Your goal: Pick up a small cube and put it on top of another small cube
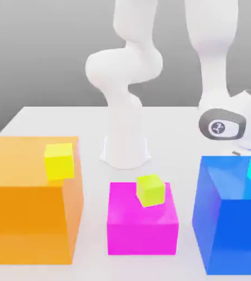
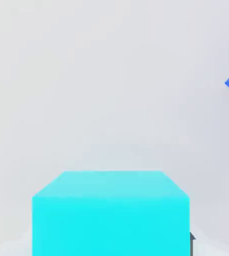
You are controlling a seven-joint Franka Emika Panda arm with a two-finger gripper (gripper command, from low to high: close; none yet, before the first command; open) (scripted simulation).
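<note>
Right up close you've got the small glossy cyan cube (image 2: pixel 110 212), sharp-edged and clean; your hand (image 2: pixel 191 242) is pinched snug around it.

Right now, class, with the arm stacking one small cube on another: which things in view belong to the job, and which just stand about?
Belong to the job:
- small cyan cube, close before the hand's camera
- small yellow cube
- small yellow-green cube

Just standing about:
- large orange block
- large magenta block
- large blue block
- white table
</note>
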